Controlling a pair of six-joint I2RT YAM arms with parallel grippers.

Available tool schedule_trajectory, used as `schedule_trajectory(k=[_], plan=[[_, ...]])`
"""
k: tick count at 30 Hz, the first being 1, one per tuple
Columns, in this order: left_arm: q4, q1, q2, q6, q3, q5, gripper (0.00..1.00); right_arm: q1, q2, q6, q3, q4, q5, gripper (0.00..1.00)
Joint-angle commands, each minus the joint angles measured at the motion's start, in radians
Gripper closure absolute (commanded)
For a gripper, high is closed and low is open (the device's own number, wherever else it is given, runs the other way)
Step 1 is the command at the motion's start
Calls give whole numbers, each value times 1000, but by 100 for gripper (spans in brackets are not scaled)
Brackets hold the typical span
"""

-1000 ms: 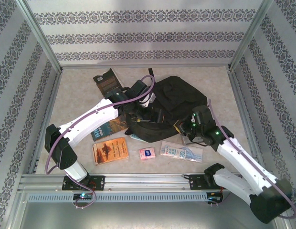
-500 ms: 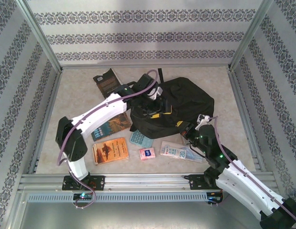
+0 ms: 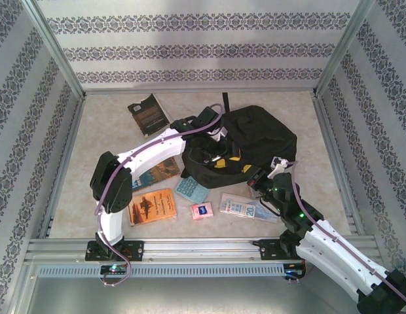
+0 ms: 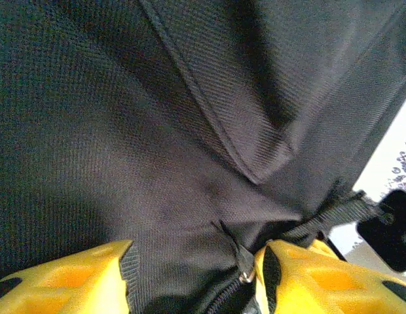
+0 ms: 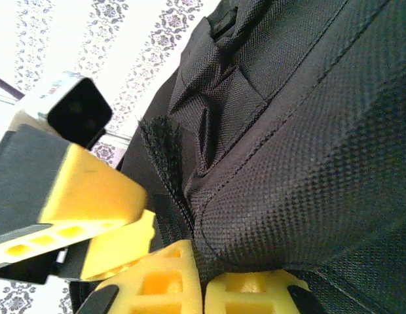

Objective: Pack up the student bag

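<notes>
The student bag (image 3: 255, 140) lies slumped on the table (image 3: 98, 140), right of centre and towards the far side, with one black strap (image 3: 224, 102) pointing away to the far wall.

From above, the left gripper (image 3: 219, 156) sits on the bag's near-left part. The right gripper (image 3: 257, 175) meets its near-right edge. That view is too coarse to show what the fingers are doing; the wrist cameras fill this in.

The left wrist view shows two yellow fingers (image 4: 65, 281) standing partway apart with a bulge of black weave between them. A small metal zipper pull (image 4: 245, 273) is right against the inner side of the other finger. Whether they actually press the cloth I cannot tell.

The right wrist view shows that gripper's fingers closed tight together, with a fold of the bag's fabric running down into the seam where they meet. The other arm's yellow finger is in frame beside it, too.

Only the overhead view takes in the loose things on the table:
- a dark book (image 3: 148, 114) at far left
- a teal-and-brown book (image 3: 161, 171) partly under the left arm
- an orange book (image 3: 152, 206) on the near side
- a teal calculator (image 3: 191, 190) just beside the bag's near edge
- a small pink box (image 3: 202, 210)
- a flat packet printed with a 20 (image 3: 249, 208)
</notes>
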Motion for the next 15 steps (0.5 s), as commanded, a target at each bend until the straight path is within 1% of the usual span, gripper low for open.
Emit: schedule_trajectory(k=[1, 11, 15], plan=[[27, 6, 38, -33, 28, 36, 46, 14, -6, -33, 5, 113, 26, 100], [70, 1, 92, -68, 77, 59, 47, 14, 32, -38, 3, 139, 24, 100], [86, 2, 99, -76, 84, 71, 53, 14, 40, -37, 0, 145, 35, 100]])
